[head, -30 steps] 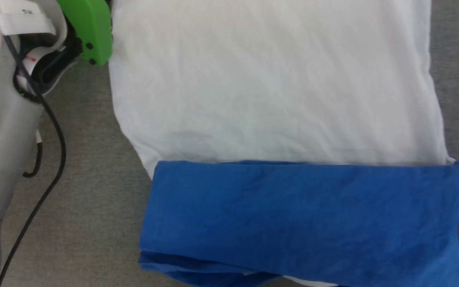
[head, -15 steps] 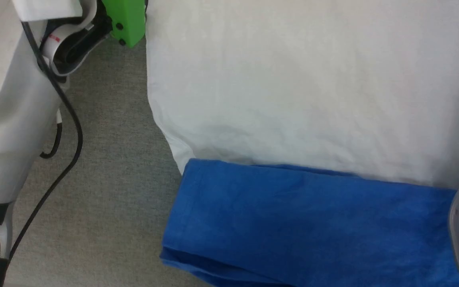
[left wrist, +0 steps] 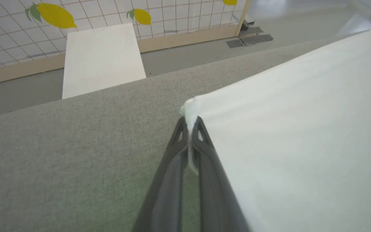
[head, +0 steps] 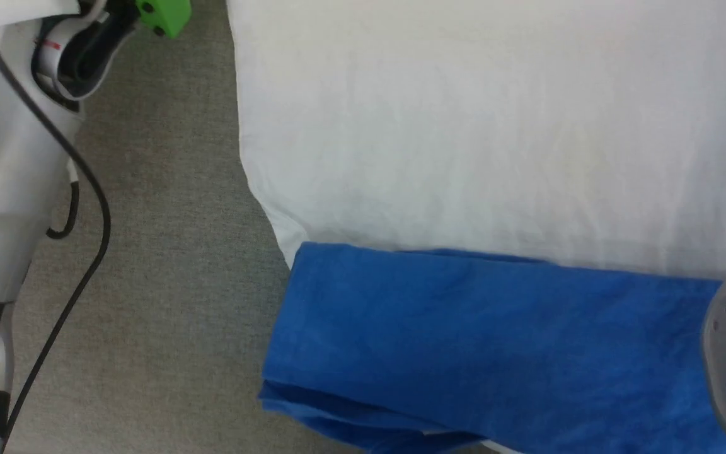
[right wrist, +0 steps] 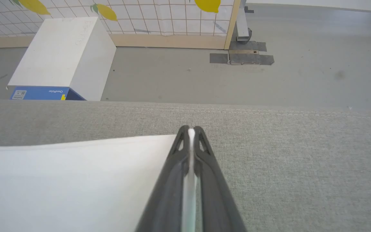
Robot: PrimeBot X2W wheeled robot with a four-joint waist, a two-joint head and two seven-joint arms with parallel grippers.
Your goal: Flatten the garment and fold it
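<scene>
The left gripper is pressed together on a white corner of the garment, and the right gripper pinches its white edge likewise, so the cloth spreads from each pair of fingers inward toward the other arm, the held edge running gripper to gripper. Back from both grippers, toward the robot's body, the white panel runs over the grey padded surface to a royal-blue folded band. The coming fold, I judge, turns on both arms carrying that edge evenly, the left being nearer the robot's body than the right.
</scene>
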